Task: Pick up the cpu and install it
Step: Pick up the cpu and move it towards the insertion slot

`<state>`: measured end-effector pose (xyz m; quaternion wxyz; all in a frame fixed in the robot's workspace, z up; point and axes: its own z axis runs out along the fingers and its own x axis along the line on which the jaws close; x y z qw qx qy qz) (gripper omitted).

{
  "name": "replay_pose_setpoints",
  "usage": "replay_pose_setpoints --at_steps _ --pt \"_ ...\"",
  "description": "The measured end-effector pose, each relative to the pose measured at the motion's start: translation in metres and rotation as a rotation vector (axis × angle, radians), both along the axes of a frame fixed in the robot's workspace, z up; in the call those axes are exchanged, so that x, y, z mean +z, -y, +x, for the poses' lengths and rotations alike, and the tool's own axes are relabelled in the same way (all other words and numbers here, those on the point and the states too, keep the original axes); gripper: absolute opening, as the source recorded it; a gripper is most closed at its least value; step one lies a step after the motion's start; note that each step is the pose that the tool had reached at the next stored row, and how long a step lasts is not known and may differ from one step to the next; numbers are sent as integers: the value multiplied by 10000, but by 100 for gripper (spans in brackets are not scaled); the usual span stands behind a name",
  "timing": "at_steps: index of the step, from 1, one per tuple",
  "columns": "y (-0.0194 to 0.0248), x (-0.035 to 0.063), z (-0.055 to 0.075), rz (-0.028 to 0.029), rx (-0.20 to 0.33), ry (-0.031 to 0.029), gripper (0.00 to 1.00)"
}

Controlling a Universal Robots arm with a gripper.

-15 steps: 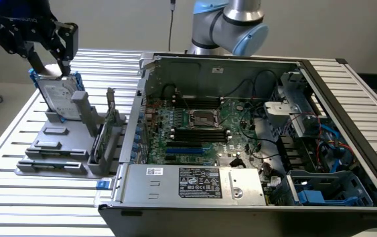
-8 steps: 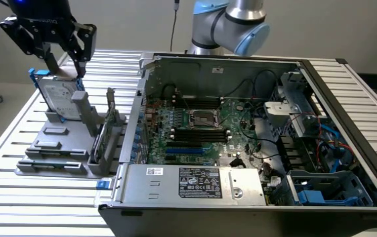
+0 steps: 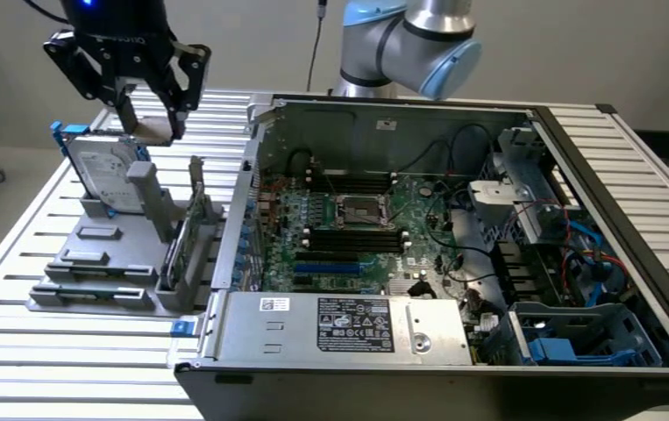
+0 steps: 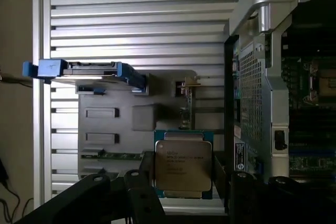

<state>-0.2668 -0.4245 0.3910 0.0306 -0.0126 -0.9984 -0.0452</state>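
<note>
The cpu (image 4: 182, 165), a small flat square chip with a silver-grey metal top, sits between my dark fingers (image 4: 140, 184). In the exterior view my gripper (image 3: 151, 121) hangs at the upper left, above the grey parts fixture (image 3: 100, 263), shut on the cpu (image 3: 153, 129). The chip is lifted off the fixture. The dark square socket frame (image 3: 361, 210) lies in the middle of the motherboard inside the open computer case, well off to the exterior view's right of the gripper. The socket (image 4: 319, 81) also appears in the wrist view inside the case.
A silver hard drive with blue brackets (image 3: 106, 171) stands upright in the fixture just under the gripper. The case's tall side wall (image 3: 246, 202) rises between fixture and motherboard. Memory slots, cables and a drive cage (image 3: 580, 338) crowd the case. The slatted table (image 3: 30, 351) surrounds everything.
</note>
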Motion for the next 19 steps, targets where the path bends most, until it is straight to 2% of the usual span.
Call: replay_pose_setpoints --at_steps 14,19 --pt "0 -9 638 0 1 0 55" --pt "0 -43 867 1 0 0 55"
